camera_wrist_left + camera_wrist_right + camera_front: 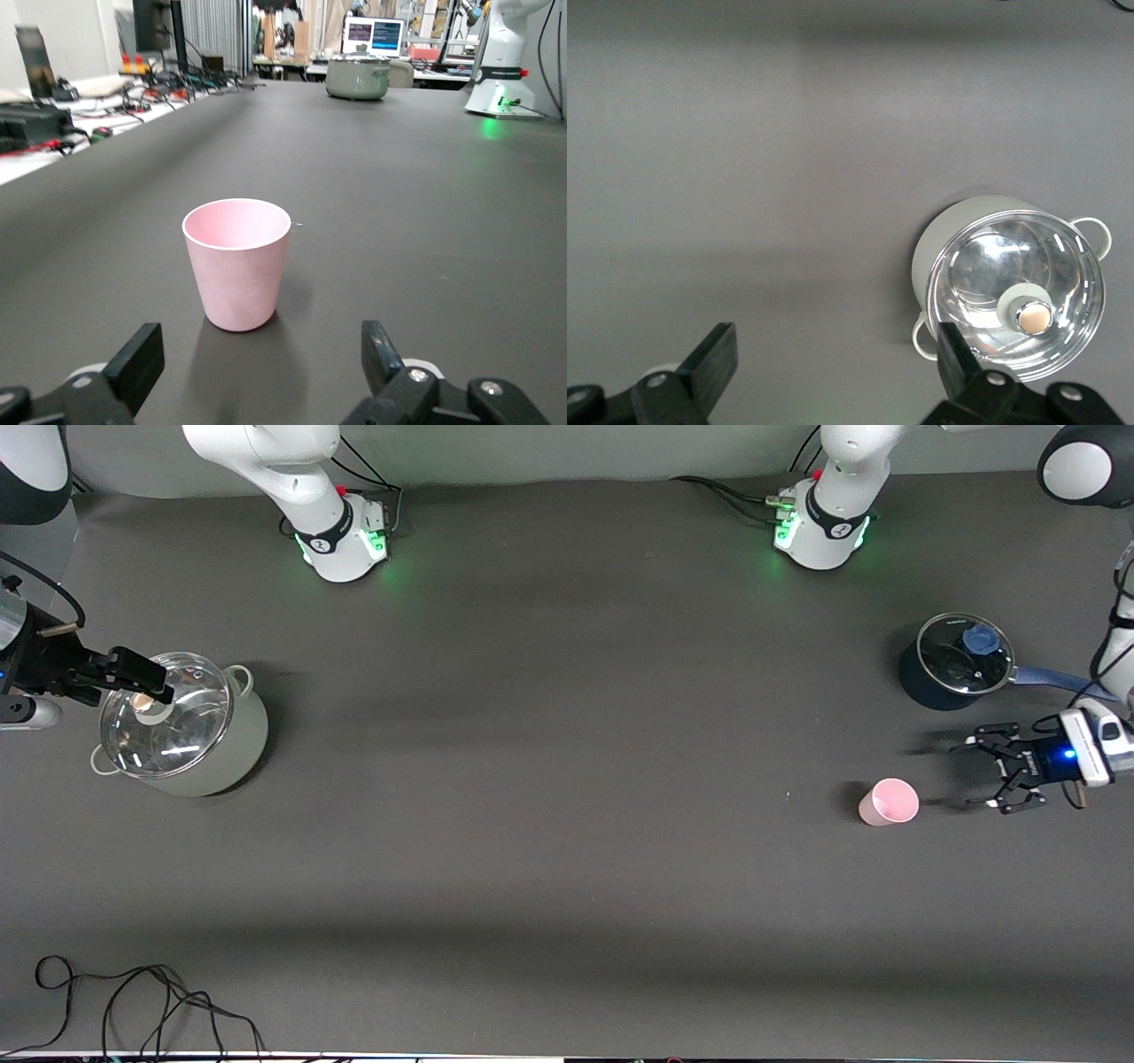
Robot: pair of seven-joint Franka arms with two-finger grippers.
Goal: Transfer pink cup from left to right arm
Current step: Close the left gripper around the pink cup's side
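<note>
Your right end effector hangs over the glass lid of the grey-green pot at the right arm's end of the worktop. Its black fingers stand spread with nothing between them. The pot carries two loop handles, and its lid has a pale round knob near the middle.

Moving along the worktop you come to the pink cup. It stands upright, mouth up, on the bare dark cloth toward the left arm's end, nearer to the front camera than the dark blue saucepan. Nothing touches the cup.

Just beside the cup is your left end effector, low and level with its open-frame fingers pointing at the cup. The jaws are spread wide and empty; in the left wrist view the cup sits ahead of the tips, centred on the gap. The saucepan has a glass lid with a blue knob and a blue handle.
</note>
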